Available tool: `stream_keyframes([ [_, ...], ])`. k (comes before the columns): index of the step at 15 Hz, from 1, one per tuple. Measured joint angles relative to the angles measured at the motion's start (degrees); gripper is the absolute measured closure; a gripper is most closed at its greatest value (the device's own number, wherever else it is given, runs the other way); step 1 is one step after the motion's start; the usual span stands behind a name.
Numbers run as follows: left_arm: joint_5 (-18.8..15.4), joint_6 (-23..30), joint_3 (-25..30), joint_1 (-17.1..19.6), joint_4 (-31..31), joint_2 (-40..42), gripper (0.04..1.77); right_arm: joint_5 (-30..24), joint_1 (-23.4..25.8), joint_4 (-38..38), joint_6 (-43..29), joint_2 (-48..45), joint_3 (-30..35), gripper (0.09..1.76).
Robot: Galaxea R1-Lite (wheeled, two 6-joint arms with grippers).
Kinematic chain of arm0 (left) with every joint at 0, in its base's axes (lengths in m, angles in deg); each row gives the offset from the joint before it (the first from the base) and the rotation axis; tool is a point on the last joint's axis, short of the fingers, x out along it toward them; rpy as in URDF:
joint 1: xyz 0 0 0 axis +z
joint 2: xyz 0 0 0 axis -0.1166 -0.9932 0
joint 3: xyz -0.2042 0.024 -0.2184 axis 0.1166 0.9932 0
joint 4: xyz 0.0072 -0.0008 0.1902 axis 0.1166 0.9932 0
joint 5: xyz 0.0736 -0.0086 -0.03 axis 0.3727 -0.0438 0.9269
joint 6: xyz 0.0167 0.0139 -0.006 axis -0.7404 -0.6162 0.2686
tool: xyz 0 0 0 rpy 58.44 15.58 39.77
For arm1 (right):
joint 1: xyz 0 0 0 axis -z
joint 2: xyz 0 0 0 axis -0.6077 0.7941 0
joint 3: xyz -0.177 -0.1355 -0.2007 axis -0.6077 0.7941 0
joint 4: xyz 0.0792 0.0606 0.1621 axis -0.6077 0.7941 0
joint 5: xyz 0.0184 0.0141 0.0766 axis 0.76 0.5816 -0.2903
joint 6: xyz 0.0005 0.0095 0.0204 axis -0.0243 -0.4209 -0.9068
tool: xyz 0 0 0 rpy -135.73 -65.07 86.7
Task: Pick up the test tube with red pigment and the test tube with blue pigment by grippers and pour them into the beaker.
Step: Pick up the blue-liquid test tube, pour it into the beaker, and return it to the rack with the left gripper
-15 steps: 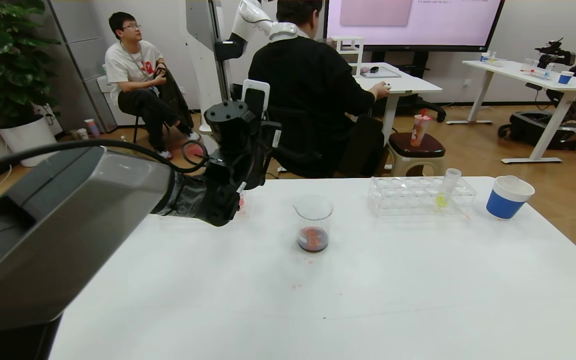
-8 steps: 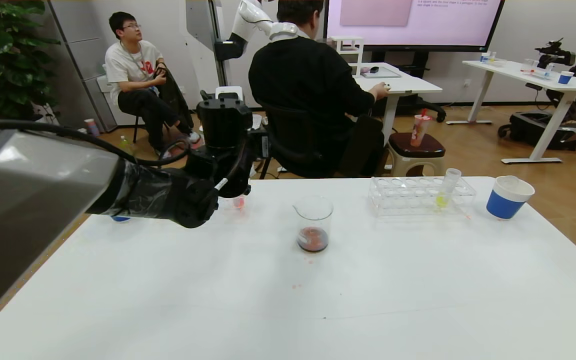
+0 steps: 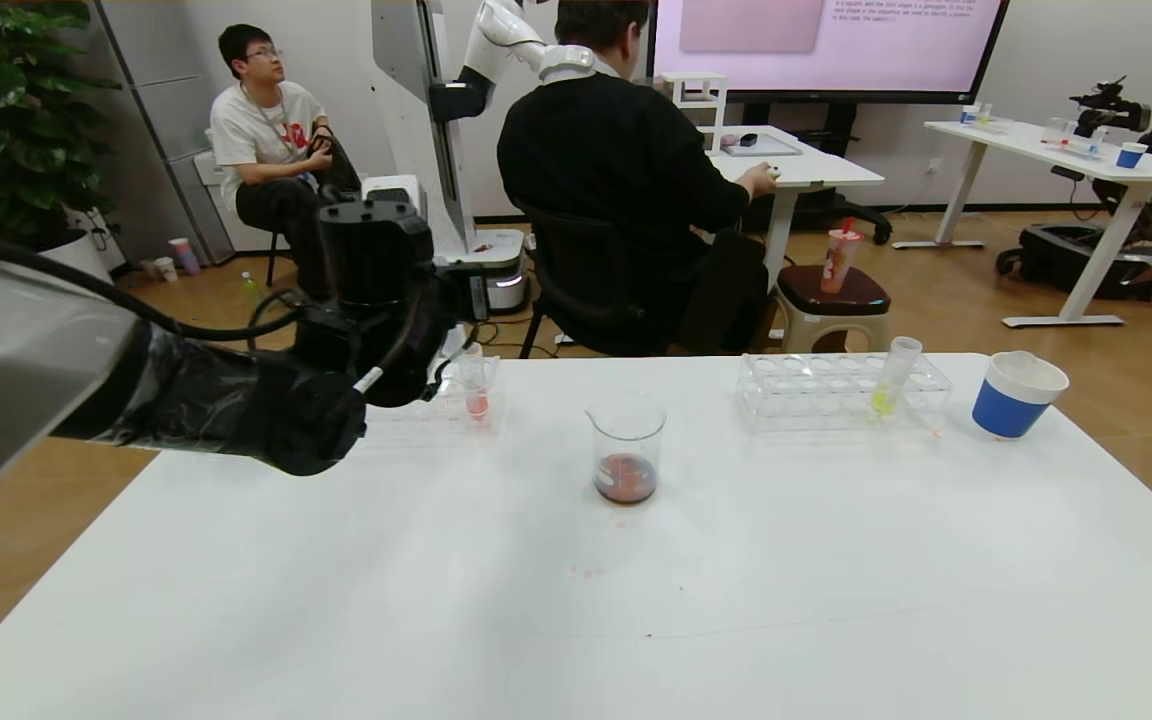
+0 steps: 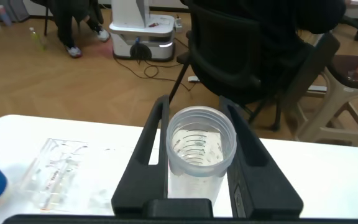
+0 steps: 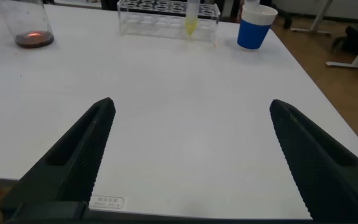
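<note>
Chunky grey-and-black arm, all-black claws

The left arm (image 3: 86,380) has a grey shell, glossy black wrap and looping black cable; the right gripper (image 5: 191,155) has ridged matte-black fingers (image 5: 86,146).

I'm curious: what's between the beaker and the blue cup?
In the head view, a clear rack holding a yellow-liquid tube stands between the beaker and the cup.
</note>
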Motion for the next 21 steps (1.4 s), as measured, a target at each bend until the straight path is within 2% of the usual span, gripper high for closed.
stream_keyframes([
  [4, -7.16, -2.84, 4.33, 12.31, -1.13, 3.56, 1.27, -0.01, 0.0, 0.0, 0.02, 0.0, 0.0, 0.11],
  [7, -11.79, -3.68, 4.96, 22.47, -1.21, 4.44, 1.27, -0.01, 0.0, 0.0, 0.0, 0.0, 0.0, 0.11],
  [10, -15.7, -3.5, 4.66, 29.89, -1.22, 3.52, 1.27, -0.01, 0.0, 0.0, 0.0, 0.0, 0.0, 0.11],
  [12, -16.31, -3.24, 3.46, 32.56, -1.29, 1.99, 1.27, -0.01, 0.02, 0.0, 0.0, 0.0, 0.0, 0.11],
  [18, -15.9, -2.91, -5.35, 37.0, -1.46, -7.23, 1.27, 0.0, 0.0, 0.0, 0.02, 0.0, 0.0, 0.11],
  [21, -15.57, -2.89, -5.79, 37.47, -6.58, -11.43, 1.27, 0.0, 0.0, 0.0, 0.0, 0.0, 0.0, 0.11],
])
